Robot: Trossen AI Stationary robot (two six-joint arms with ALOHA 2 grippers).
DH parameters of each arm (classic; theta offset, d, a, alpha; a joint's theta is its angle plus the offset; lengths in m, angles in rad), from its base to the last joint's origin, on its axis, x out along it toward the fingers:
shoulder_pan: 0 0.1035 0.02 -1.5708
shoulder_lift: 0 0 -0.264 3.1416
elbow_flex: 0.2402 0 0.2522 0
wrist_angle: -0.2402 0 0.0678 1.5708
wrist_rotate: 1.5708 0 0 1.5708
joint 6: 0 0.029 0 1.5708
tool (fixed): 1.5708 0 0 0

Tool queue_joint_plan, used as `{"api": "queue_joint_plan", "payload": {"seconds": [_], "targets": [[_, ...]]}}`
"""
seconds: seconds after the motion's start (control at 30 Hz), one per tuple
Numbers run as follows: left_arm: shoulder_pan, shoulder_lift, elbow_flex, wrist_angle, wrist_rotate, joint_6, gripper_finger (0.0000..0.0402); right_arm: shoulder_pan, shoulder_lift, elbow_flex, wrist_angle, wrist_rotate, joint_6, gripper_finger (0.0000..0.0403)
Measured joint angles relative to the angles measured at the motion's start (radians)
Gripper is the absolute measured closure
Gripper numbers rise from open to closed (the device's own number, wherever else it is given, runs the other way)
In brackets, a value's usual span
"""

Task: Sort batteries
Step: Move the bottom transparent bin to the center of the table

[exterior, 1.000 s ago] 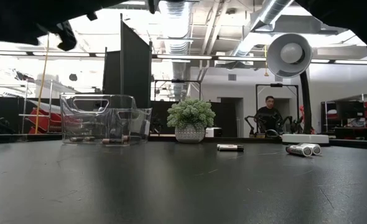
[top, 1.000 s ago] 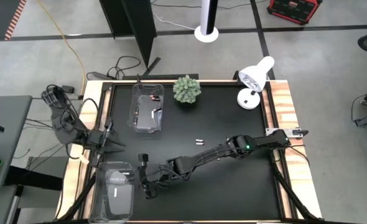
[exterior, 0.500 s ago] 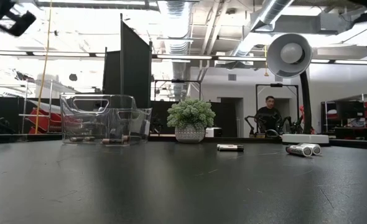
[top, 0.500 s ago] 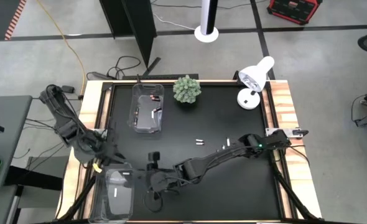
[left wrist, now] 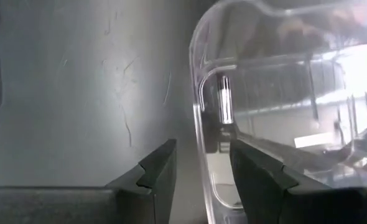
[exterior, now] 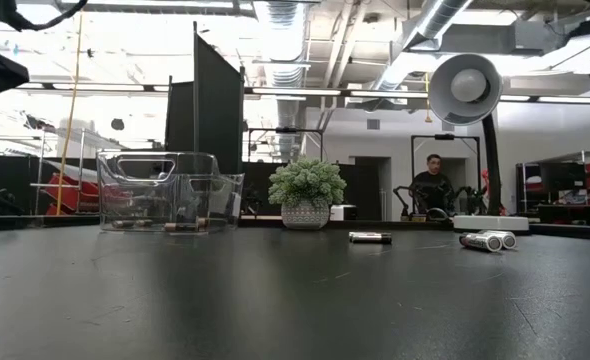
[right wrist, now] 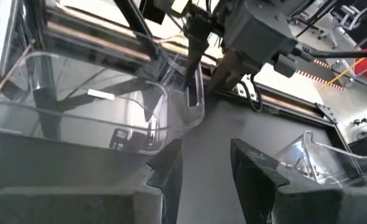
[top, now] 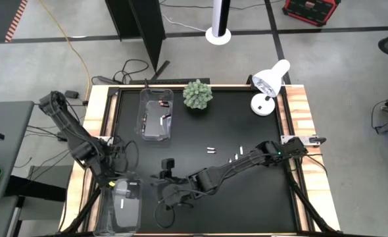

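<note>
Loose batteries lie on the black table: a pale pair [top: 210, 150] and three more [top: 237, 156]; the low view shows a dark one [exterior: 370, 237] and a silver pair [exterior: 487, 240]. The near clear bin [top: 125, 207] holds a white battery [right wrist: 99, 93]. The far clear bin [top: 156, 115] holds several batteries. My left gripper [left wrist: 202, 155] is open at the near bin's far corner, with the bin's wall [left wrist: 199, 118] between its fingers. My right gripper [right wrist: 205, 155] is open and empty over bare table just right of that bin, facing the left gripper [right wrist: 193, 87]. My left gripper comes at the near bin's wall close to a corner [right wrist: 196, 109] from above, one finger [left wrist: 255, 168] on the inner side and one [left wrist: 158, 165] outside. Whether either finger touches the wall, I cannot tell. The bin rests flat on the table.
A potted plant [top: 197, 94] and a white desk lamp [top: 269, 82] stand along the far edge. The right arm [top: 246, 161] stretches low across the table's middle, close to the loose batteries. A person [exterior: 433, 180] sits in the room beyond.
My left gripper has swung from the table's left edge toward the near edge and come down at the near bin's far corner. My right gripper has drawn slightly rightward from the bin and turned. Batteries and bins have stayed put.
</note>
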Motion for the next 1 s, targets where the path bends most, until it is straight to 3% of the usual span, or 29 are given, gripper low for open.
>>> {"api": "queue_joint_plan", "payload": {"seconds": [0.27,0.73,1.0], "targets": [[0.021,0.028,0.000,-0.008,0.000,-0.008,0.0281,-0.003,0.001,0.000,-0.006,0.000,-0.023,0.0255],[0.102,0.029,0.000,0.005,0.000,0.004,0.0394,0.006,0.002,0.000,-0.012,0.003,-0.023,0.0255],[0.152,0.029,0.000,0.113,-0.009,0.107,0.0394,0.028,0.000,0.000,-0.042,0.046,-0.022,0.0255]]}}
